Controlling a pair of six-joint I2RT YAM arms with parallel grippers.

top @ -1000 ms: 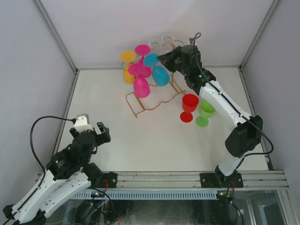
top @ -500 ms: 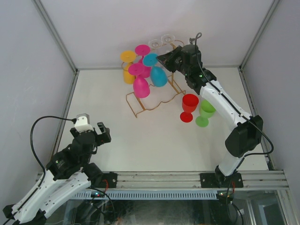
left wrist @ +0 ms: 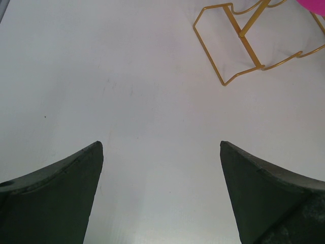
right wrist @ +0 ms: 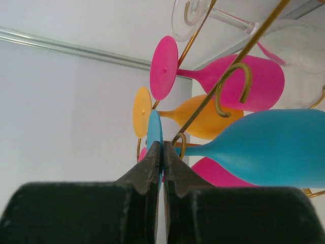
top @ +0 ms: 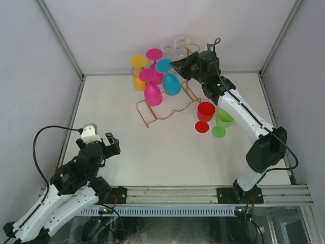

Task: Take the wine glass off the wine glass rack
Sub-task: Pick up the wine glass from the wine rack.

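The gold wire wine glass rack [top: 167, 109] stands at the back of the table; its base also shows in the left wrist view [left wrist: 238, 46], its rails in the right wrist view [right wrist: 223, 86]. A blue wine glass [top: 171, 83] hangs on it. My right gripper [top: 176, 63] is shut on the thin edge of that glass's foot [right wrist: 154, 129], with the blue bowl [right wrist: 274, 147] below it. My left gripper [top: 112, 144] is open and empty over bare table at the near left [left wrist: 160, 145].
Two pink glasses [top: 152, 94], an orange glass [top: 138, 81] and clear glasses [top: 175, 46] also hang on the rack. A red glass [top: 205, 116] and a green glass [top: 221, 122] stand upright on the table right of the rack, under my right arm.
My right wrist has shifted slightly to the right, and the blue glass's bowl has swung a little to the left. The left arm has not moved.
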